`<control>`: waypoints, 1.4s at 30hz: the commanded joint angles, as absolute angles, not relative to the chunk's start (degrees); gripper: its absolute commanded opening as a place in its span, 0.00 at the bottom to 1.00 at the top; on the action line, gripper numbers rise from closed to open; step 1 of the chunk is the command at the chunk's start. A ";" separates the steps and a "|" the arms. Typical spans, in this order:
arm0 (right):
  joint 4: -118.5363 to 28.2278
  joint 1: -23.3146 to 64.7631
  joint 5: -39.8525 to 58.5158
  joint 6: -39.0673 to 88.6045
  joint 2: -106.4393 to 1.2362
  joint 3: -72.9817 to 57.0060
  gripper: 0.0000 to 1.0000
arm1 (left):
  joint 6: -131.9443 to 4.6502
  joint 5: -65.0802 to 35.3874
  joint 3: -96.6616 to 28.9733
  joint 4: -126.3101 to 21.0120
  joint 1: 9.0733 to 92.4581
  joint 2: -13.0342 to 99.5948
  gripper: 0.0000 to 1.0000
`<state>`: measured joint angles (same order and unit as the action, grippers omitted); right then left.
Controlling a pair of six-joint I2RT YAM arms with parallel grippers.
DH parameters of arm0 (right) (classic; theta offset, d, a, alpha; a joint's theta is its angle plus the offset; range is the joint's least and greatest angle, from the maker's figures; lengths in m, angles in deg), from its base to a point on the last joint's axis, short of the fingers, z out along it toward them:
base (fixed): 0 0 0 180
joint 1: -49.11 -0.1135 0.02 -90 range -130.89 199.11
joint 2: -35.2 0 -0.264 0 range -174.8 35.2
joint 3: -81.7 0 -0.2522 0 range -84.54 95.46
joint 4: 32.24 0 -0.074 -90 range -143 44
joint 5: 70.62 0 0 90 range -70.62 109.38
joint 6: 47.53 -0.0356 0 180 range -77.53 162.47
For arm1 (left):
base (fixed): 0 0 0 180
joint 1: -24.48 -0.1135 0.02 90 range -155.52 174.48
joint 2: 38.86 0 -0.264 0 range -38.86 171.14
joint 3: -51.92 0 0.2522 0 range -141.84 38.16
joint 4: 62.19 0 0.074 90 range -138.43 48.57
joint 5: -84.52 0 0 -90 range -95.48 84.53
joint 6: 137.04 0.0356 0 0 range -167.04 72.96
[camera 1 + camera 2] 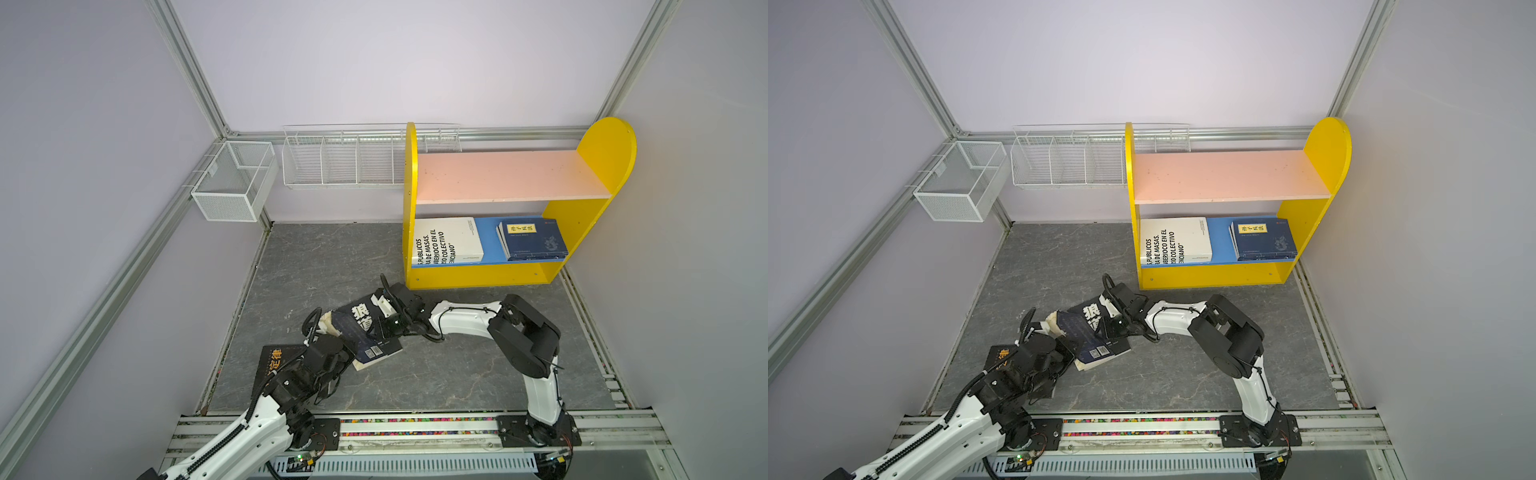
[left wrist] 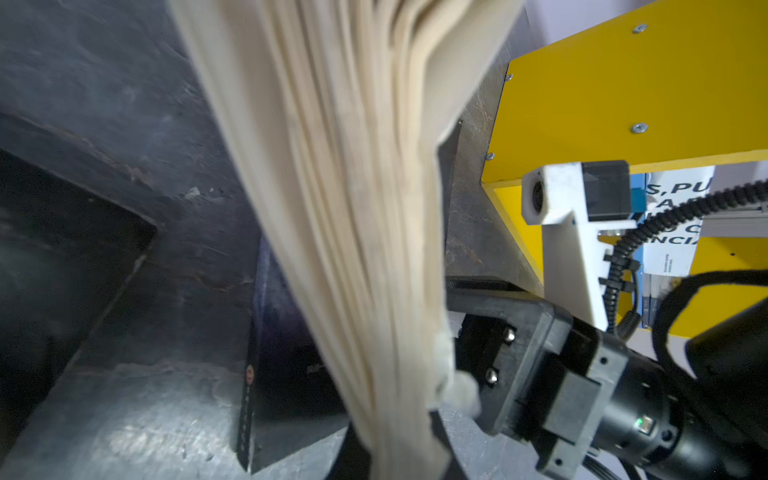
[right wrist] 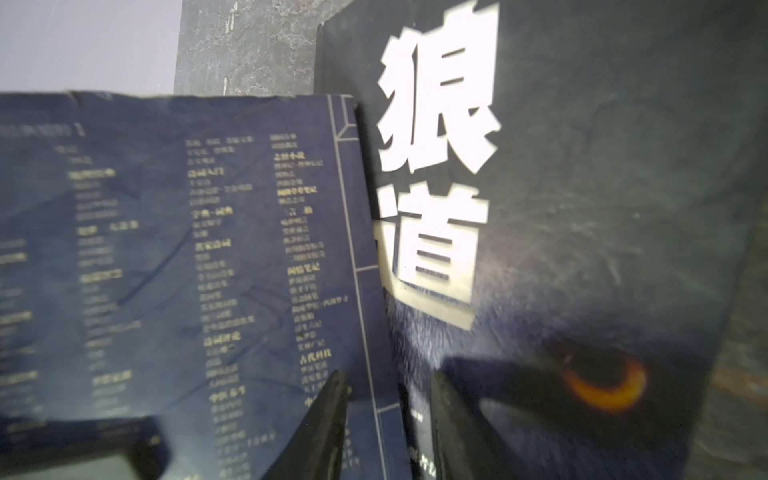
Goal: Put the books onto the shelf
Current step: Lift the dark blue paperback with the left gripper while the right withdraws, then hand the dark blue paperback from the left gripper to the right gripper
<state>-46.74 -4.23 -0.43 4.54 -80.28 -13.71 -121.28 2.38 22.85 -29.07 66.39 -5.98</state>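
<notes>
Mid pick-up in front of the shelf (image 1: 469, 276): the left claw (image 2: 399, 453) is clamped shut on a navy book (image 1: 357, 336), tipping it up on edge on the desk (image 1: 436, 374), out from the shelf end where the white book (image 1: 449, 241) lies. The right claw (image 3: 388, 424) stands with its fingers apart, straddling the navy book's edge without visibly pinching it. Under and behind that book lies a black book with a white title (image 1: 360, 316), flat on the desk, a little nearer the shelf.

Three books appear left to shelve, this one in hand. Two navy books (image 1: 534, 243) and the white one already lie on the blue lower board (image 1: 488, 239), and the pink upper board (image 1: 498, 174) is bare. The next move likely calls for the right claw to back clear, then a lift that keeps the loose pages from splaying on the way to the shelf.

Only the left wrist view shows the cream page edges (image 2: 353, 208) fanning open above the grip. Only the right wrist view shows the gap between the right claw's fingers. Only the top views show the orange title of a second black book, partly under the left arm and farthest from the shelf
</notes>
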 commanded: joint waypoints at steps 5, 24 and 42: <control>-48.74 0.89 -2.65 7.17 -70.70 -15.88 0.66 | -114.39 -1.60 15.12 -25.21 64.97 -6.62 0.00; -56.78 16.17 -24.94 10.24 -26.63 -26.79 0.95 | -85.21 -48.39 -18.91 -33.40 60.51 13.18 0.00; -44.84 18.96 -18.79 -2.39 -13.79 -38.03 0.60 | -93.43 -61.38 -19.28 -52.87 60.51 21.85 0.00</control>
